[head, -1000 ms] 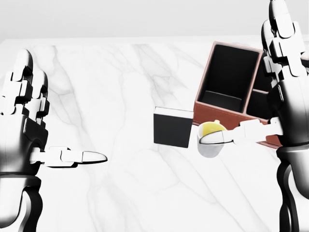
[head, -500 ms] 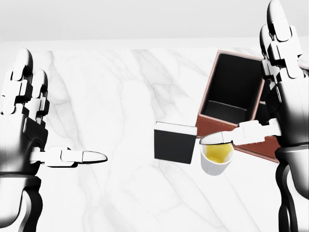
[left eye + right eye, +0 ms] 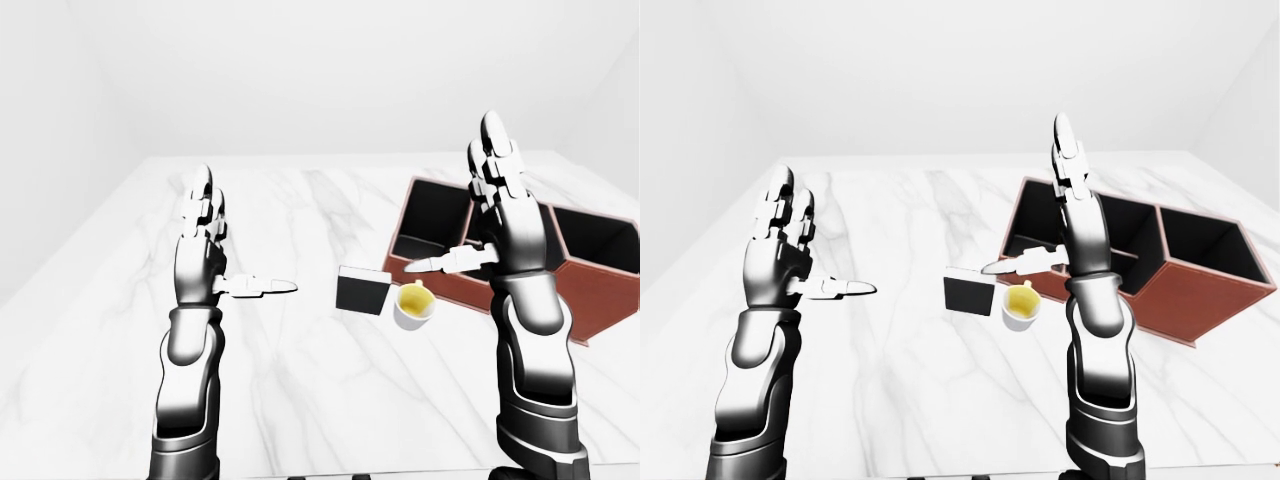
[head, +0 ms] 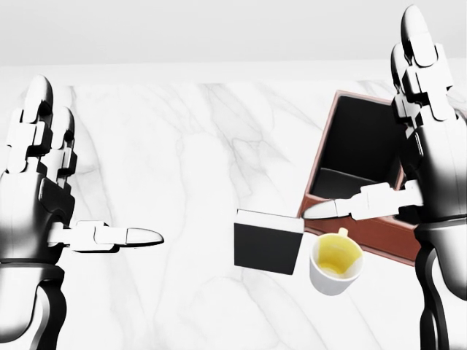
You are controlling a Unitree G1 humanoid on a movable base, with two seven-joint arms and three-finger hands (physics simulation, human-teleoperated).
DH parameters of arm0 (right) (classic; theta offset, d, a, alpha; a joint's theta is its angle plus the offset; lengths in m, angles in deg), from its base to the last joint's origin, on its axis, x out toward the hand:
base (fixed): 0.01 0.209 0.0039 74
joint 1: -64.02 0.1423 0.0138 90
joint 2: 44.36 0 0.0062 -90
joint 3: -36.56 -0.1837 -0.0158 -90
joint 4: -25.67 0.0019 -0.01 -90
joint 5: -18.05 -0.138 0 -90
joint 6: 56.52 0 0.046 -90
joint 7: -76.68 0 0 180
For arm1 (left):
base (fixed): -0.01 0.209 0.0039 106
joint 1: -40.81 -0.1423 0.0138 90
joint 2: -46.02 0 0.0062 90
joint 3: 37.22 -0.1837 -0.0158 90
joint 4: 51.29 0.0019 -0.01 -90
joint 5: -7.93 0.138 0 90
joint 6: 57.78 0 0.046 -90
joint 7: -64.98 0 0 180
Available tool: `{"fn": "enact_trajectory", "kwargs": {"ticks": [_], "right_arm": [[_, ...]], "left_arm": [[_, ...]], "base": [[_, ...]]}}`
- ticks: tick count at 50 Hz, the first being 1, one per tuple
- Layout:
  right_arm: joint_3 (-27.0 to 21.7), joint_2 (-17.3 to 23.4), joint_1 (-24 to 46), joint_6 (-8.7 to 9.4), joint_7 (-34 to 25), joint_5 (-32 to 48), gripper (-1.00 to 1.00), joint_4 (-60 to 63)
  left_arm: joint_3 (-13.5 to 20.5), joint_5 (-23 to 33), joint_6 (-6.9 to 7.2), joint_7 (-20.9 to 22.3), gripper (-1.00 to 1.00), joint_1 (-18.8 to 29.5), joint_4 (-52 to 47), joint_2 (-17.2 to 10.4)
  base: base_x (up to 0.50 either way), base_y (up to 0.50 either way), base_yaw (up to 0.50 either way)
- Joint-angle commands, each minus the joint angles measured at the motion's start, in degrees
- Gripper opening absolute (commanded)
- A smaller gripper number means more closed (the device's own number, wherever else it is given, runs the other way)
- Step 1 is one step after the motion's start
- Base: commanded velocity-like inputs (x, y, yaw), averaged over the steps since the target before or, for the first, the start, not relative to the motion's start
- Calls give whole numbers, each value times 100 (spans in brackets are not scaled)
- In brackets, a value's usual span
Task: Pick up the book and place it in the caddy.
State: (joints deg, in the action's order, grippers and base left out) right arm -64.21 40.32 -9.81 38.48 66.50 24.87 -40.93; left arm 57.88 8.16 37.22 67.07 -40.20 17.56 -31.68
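I see a small white cup with a yellow inside [image 4: 336, 262] standing upright at lower right of the head view, on the white marble-patterned tabletop [image 4: 197, 146] filling my frame.

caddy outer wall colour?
Reddish-brown caddy, black inside; clearest in the right-eye view.

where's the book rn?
In the head view the book stands on the marble table, low and right of centre. The yellow-lined cup is at its right, the caddy just beyond; neither open hand touches it.
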Motion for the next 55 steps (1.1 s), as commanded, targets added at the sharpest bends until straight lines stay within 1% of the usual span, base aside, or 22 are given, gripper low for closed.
{"fn": "enact_trajectory", "kwargs": {"ticks": [1, 7, 11, 20, 23, 32, 33, 36, 37, 38, 39, 43, 50, 53, 55], "right_arm": [[-14, 1, -50, 0, -14, -17, 100, -8], [-22, 6, -107, 0, -51, -8, 100, -12], [80, -27, -233, 0, -118, 164, 100, 28], [443, -195, -466, 0, -345, 994, 100, 29], [577, -258, -386, 0, -293, 1349, 100, -165], [982, -504, -105, 0, -252, 2041, 100, -676], [1067, -531, -8, 0, -169, 2183, 100, -873], [1120, -607, 92, 0, -126, 2346, 100, -1063], [1234, -631, 168, 0, 6, 2513, 100, -1342], [1224, -650, 173, 0, -1, 2542, 100, -1363], [1322, -694, 260, 0, 110, 2692, 100, -1604], [1468, -824, 444, 0, 336, 3119, 100, -2151], [1776, -1039, 581, 0, 635, 4056, 100, -2916], [1829, -1110, 582, 0, 628, 4389, 100, -3074], [1863, -1140, 662, 0, 791, 4677, 100, -3340]], "left_arm": [[-2, 7, 0, -1, 100, -7, 9, 3], [20, -10, 0, 11, 100, -8, 52, -6], [20, -16, 0, 12, 100, -22, 12, -7], [4, -9, 0, 12, 100, -57, -64, 8], [7, -15, 0, 12, 100, -65, -84, 10], [40, -52, 0, 29, 100, -73, -142, -1], [55, -66, 0, 32, 100, -64, -123, -6], [65, -84, 0, 35, 100, -68, -118, -12], [68, -90, 0, 40, 100, -82, -124, -15], [67, -91, 0, 40, 100, -82, -124, -15], [79, -103, 0, 49, 100, -91, -118, -20], [107, -135, 0, 66, 100, -111, -115, -30], [169, -216, 0, 100, 100, -136, -13, -53], [187, -244, 0, 111, 100, -148, 21, -62], [211, -273, 0, 113, 100, -154, 20, -69]], "base": [[18, 0, 0], [15, 0, 0], [0, 0, 0], [0, 0, 0], [0, 0, 0], [0, 0, 0], [0, 0, 0], [0, 0, 0], [0, 0, 0], [0, 0, 0], [0, 0, 0], [0, 0, 0], [0, 0, 0], [0, 0, 0], [0, 0, 0]]}}
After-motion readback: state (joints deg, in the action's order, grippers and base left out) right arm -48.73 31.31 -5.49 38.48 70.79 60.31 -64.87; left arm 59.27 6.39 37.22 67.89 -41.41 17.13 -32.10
